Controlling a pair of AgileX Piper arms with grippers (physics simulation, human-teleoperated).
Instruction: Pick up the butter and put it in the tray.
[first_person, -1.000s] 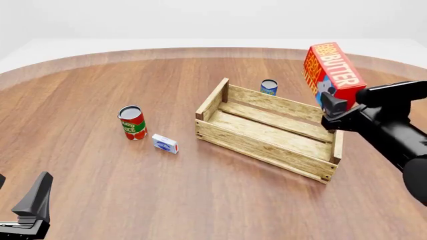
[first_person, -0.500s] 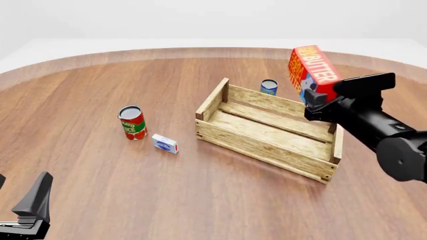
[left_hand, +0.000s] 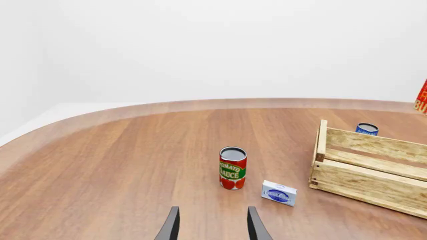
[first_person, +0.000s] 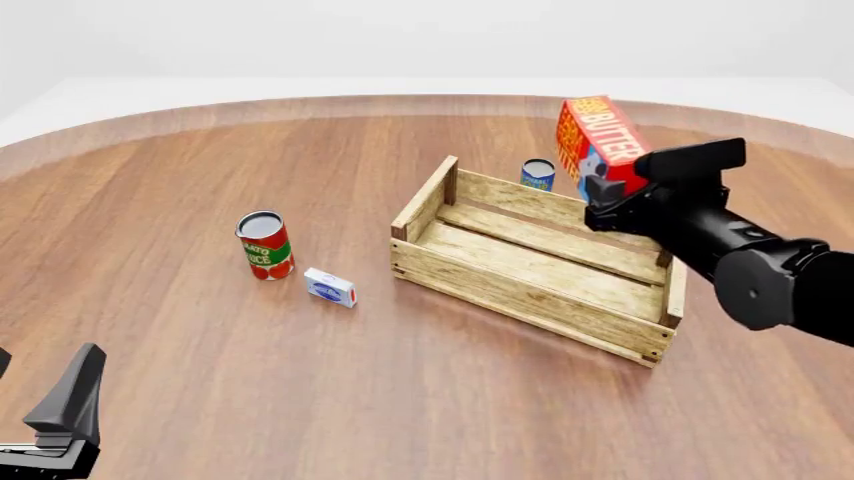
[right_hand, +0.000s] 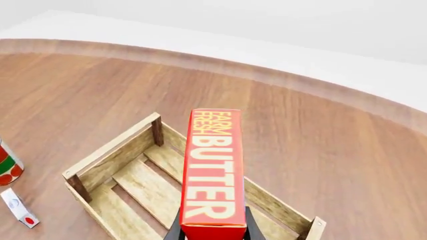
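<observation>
My right gripper (first_person: 603, 192) is shut on the butter (first_person: 595, 140), a red box printed "BUTTER", and holds it tilted in the air above the far right part of the tray (first_person: 441, 262). In the right wrist view the butter (right_hand: 212, 170) stands between my fingers over the tray (right_hand: 120, 147), a light-wood slatted crate. The tray's end also shows in the left wrist view (left_hand: 321, 150). My left gripper (left_hand: 212, 227) is open and empty, low near the table's front left edge, far from the tray.
A tomato sauce can (first_person: 264, 245) and a small white-and-blue box (first_person: 328, 287) stand left of the tray. A small blue can (first_person: 538, 174) stands just behind the tray's far wall. The round wooden table's edge curves behind.
My right gripper has carried the butter leftward and slightly down, from beyond the tray's right end to above its far right part. The left arm has not moved.
</observation>
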